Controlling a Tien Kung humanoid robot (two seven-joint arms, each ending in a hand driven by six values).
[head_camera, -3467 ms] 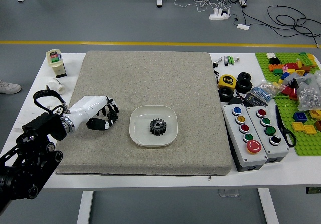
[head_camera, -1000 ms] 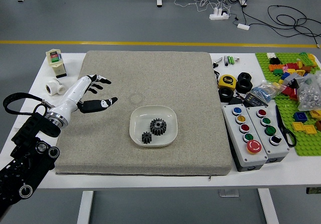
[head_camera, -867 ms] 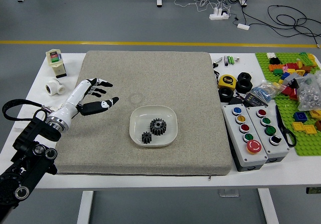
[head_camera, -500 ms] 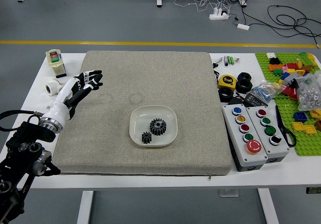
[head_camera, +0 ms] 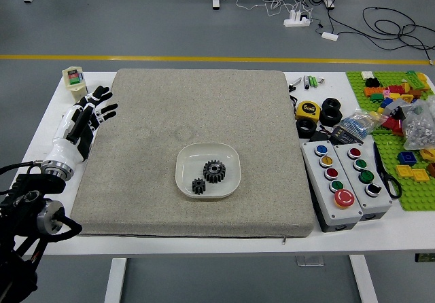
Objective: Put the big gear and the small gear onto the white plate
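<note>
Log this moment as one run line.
left hand: open, empty; big gear: on white plate; small gear: on plate, beside big gear; right hand: not in view

White plate [head_camera: 208, 194]; dark-grey big gear [head_camera: 214, 171], dark-grey small gear [head_camera: 198, 186]; speckled grey-beige mat [head_camera: 156, 126]; white tabletop [head_camera: 353, 242]; green studded baseplate [head_camera: 416, 200]; yellow-black tape measure [head_camera: 308, 110].

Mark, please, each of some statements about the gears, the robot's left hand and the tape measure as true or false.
1. The big gear and the small gear are both on the white plate. True.
2. The left hand holds the small gear. False: it is open and holds nothing.
3. The small gear is nearer to the table's near edge than the big gear. True.
4. The yellow tape measure lies on the mat. False: it lies to the right of it.
</note>
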